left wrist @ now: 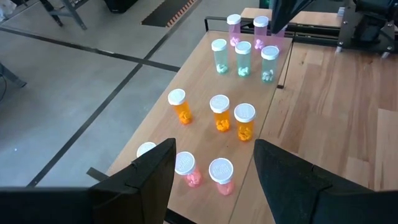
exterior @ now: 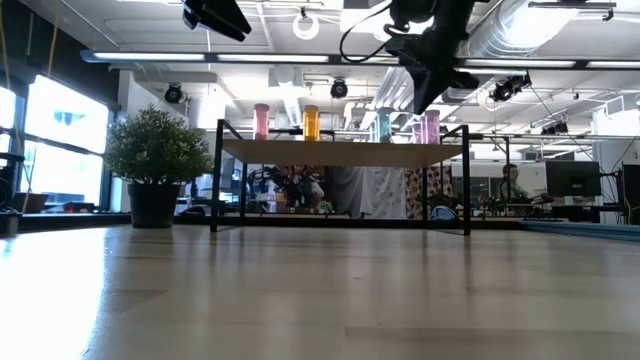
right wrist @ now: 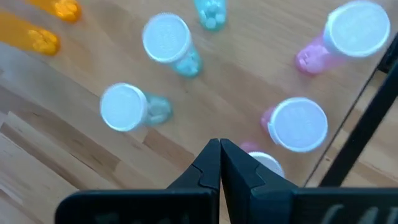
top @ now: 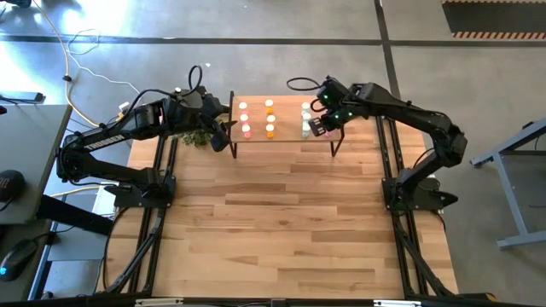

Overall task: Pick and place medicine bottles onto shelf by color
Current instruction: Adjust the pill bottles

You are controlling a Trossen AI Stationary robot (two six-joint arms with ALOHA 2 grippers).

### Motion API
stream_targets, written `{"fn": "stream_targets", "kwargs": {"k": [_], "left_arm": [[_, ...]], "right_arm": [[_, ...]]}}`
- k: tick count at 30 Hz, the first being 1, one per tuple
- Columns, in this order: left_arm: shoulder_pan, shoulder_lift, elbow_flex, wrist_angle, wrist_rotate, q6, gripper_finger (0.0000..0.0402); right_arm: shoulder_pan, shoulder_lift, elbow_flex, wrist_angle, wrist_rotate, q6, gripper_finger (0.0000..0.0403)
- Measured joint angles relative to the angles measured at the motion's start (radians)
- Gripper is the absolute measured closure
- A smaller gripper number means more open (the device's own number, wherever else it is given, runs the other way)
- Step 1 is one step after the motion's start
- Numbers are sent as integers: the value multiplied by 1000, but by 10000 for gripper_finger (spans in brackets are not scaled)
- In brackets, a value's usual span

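Observation:
The shelf [top: 286,119] stands at the table's far side with rows of medicine bottles upright on it. In the left wrist view these are pink bottles [left wrist: 221,174], orange bottles [left wrist: 219,112], pale green bottles [left wrist: 242,57] and lilac-pink bottles [left wrist: 234,28]. My left gripper [left wrist: 214,144] hovers open off the shelf's left end, above the pink row, with nothing between its fingers. My right gripper [right wrist: 219,146] is shut over the shelf's right end, among the lilac-pink bottles [right wrist: 300,123]. One more white cap [right wrist: 267,163] shows partly behind its finger. My right gripper points steeply down with its shut fingertips just beside the half-hidden white cap [right wrist: 268,160]. The finger covers that spot, so I cannot tell whether it touches the bottle.
A small potted plant [exterior: 155,165] stands on the table by the shelf's left end, under my left arm. The shelf's black legs [exterior: 215,180] rise from the table. The wide plank tabletop [top: 281,222] lies bare on the near side.

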Motion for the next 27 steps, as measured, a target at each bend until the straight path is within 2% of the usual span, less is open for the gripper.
{"fn": "stream_targets", "kwargs": {"k": [17,24,27], "left_arm": [[0,0,0,1,0,0,195],[0,0,0,1,6,-1,195],[0,-5,0,0,65,-16,195]], "right_arm": [[15,-3,2,-11,14,20,403],[34,-3,103,-13,23,7,403],[35,-4,170,-9,39,-20,403]]}}
